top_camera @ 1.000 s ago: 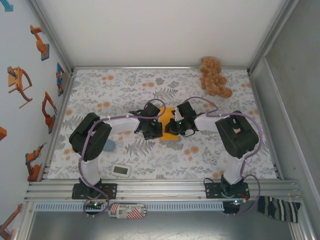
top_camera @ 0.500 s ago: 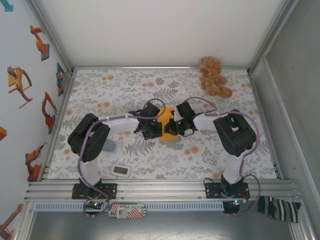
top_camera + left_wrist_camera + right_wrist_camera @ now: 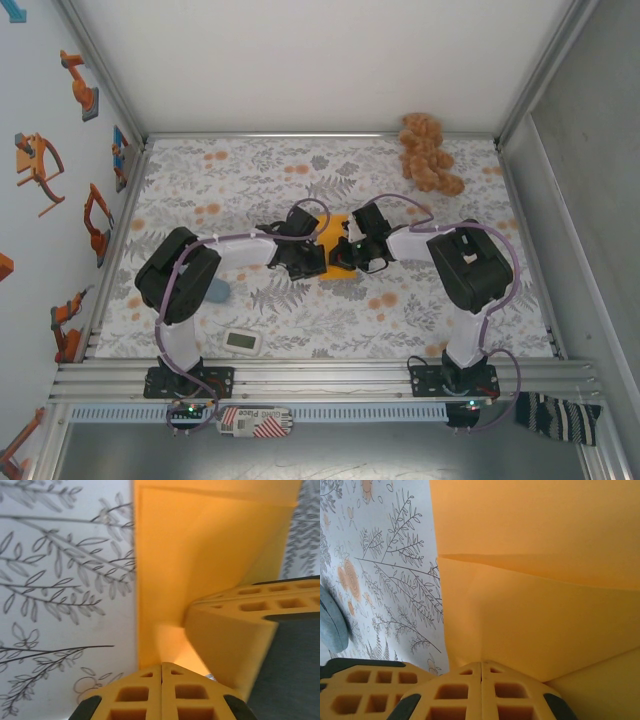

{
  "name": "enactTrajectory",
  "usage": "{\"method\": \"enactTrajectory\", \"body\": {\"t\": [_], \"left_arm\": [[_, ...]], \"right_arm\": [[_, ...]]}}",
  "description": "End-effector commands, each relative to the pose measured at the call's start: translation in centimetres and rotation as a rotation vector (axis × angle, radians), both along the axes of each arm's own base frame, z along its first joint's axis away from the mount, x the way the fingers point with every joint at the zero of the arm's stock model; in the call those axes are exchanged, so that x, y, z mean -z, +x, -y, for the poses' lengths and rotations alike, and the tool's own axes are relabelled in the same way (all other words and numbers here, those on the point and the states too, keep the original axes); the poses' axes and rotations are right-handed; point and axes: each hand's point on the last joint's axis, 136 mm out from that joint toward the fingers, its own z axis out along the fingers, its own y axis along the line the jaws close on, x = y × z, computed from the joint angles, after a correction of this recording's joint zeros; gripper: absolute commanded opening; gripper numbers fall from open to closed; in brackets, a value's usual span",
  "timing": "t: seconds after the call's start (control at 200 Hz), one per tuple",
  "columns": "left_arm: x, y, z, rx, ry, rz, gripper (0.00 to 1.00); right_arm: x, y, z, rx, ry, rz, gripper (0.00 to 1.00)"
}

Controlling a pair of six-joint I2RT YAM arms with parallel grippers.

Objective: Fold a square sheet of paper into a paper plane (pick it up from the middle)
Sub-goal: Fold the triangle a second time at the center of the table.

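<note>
Top view: the sheet of paper (image 3: 338, 228) lies at the middle of the table (image 3: 200, 190), on the flowered cloth. It is mostly covered by the two wrists, and I see bright orange only between them and along their near side. The left arm (image 3: 235, 248) reaches in from the left and the right arm (image 3: 420, 240) from the right. The wrists sit just beside each other over the paper.

Left wrist view: left jaws closed, fingers (image 3: 140, 700) pressed together with no gap, tips right at the paper's edge. The paper is creased, with a fold line across its top and one layer over another. A finger of the right jaws (image 3: 235, 640) rests against the paper just beside mine. I cannot tell whether any paper is nipped between the tips.

Right wrist view: right jaws closed the same way, fingers (image 3: 505, 700) together, orange running right up to the tips. A crease slants across the sheet. Same doubt about a pinch.

Elsewhere:
- tan plush toy (image 3: 428, 155) in the far right corner
- small white device (image 3: 243, 342) at the near left
- grey-blue disc (image 3: 217, 291) beside the left arm's elbow
- striped cloth (image 3: 556, 417) off the table, near right
</note>
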Motion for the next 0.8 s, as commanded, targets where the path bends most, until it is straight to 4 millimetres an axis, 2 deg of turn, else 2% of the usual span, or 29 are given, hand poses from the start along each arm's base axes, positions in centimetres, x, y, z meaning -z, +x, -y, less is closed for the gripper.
{"method": "enactTrajectory", "body": {"t": [0.0, 0.175, 0.305, 0.446, 0.541, 0.621, 0.716, 0.796], "left_arm": [[1.8, -1.0, -1.2, -0.022, 0.052, -0.047, 0.03], [3.5, -2.1, -2.6, -0.044, 0.108, -0.089, 0.01], [4.2, -3.0, -3.6, -0.062, 0.135, -0.117, 0.01], [4.9, -3.8, -4.5, -0.085, 0.157, -0.146, 0.01], [5.3, -4.2, -4.7, -0.089, 0.167, -0.165, 0.01], [5.5, -4.3, -4.8, -0.086, 0.170, -0.175, 0.01], [5.6, -4.3, -4.9, -0.084, 0.176, -0.173, 0.01], [5.4, -4.2, -4.7, -0.077, 0.174, -0.166, 0.01]], "right_arm": [[2.1, -0.7, 1.1, 0.008, -0.079, -0.032, 0.00], [1.5, -0.3, 1.0, 0.005, -0.078, -0.013, 0.00], [0.6, 1.1, 1.3, 0.002, -0.089, 0.027, 0.00], [0.6, 2.8, 2.1, -0.019, -0.080, 0.057, 0.00], [1.3, 4.2, 3.6, 0.005, -0.078, 0.044, 0.00], [1.7, 5.8, 5.5, 0.053, -0.087, 0.045, 0.00], [1.4, 7.5, 7.8, 0.095, -0.118, 0.068, 0.00], [0.5, 8.7, 8.9, 0.110, -0.156, 0.102, 0.00]]}}
